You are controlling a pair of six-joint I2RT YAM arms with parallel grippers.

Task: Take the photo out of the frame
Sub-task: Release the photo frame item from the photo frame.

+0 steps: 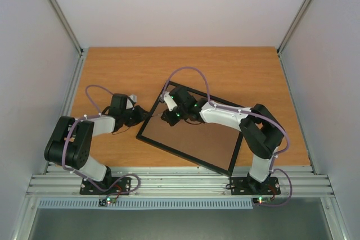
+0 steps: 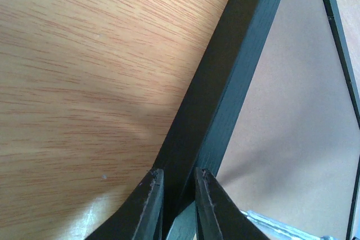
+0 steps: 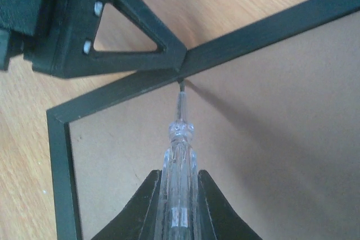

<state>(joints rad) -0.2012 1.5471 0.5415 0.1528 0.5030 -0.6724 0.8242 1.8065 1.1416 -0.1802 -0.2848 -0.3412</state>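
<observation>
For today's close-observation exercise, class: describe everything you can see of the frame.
The frame is a thin black rectangle with a wood-grain look, lying back-up and askew on the table, so its plain brown backing board shows. The left gripper pinches its left rail between both fingers. The right gripper holds a clear-handled screwdriver whose tip meets the rail's inner edge at the board, beside the left gripper. No photo is visible.

Both arms (image 1: 84, 136) pair black joints with white link shells, and a lilac cable loops along each. The left hand (image 3: 112, 32) has black triangular fingers fixed with what look like two silver screws. Small green lights glow at the bases.
</observation>
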